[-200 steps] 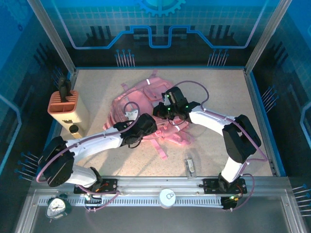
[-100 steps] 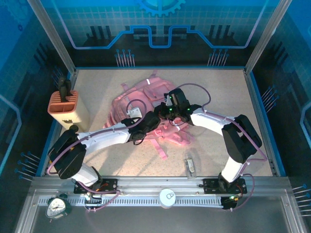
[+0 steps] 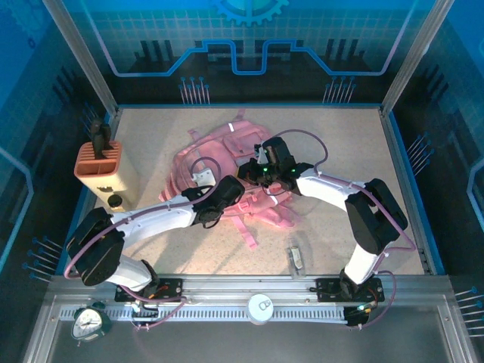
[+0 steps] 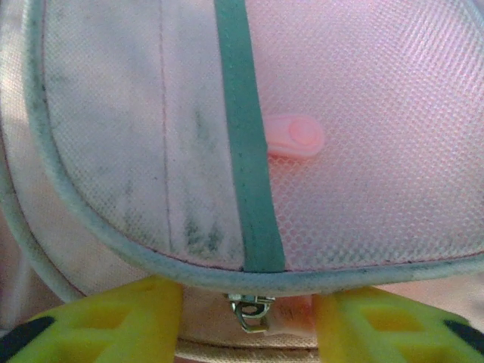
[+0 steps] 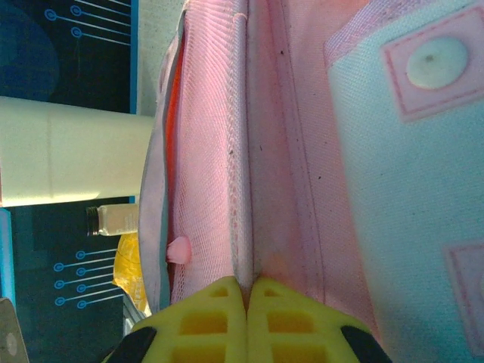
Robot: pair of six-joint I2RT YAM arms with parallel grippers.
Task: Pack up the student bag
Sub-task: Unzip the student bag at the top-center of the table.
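The pink student bag (image 3: 227,147) lies flat in the middle of the table. My right gripper (image 3: 254,169) is at its right side, shut on a raised fold of pink fabric (image 5: 243,227) beside the mesh panel; its yellow fingers (image 5: 208,321) are pressed together. From the near left, my left gripper (image 3: 239,190) reaches onto the bag's front. In the left wrist view the left gripper (image 4: 249,318) is open, and a metal zipper pull (image 4: 252,311) with a pink tab hangs between the yellow fingers (image 4: 121,318), under a grey-piped pocket edge (image 4: 227,272).
An orange-and-cream pen holder box (image 3: 102,170) stands at the left with a small dark-capped bottle (image 3: 114,200) beside it. A small grey item (image 3: 295,259) lies near the front right. An alarm clock (image 3: 91,321) and a white disc (image 3: 261,308) sit on the front rail.
The left gripper's jaws have narrowed around the zipper pull. The left arm reached forward over the bag, then drew back slightly. The right gripper has stayed shut on the fabric.
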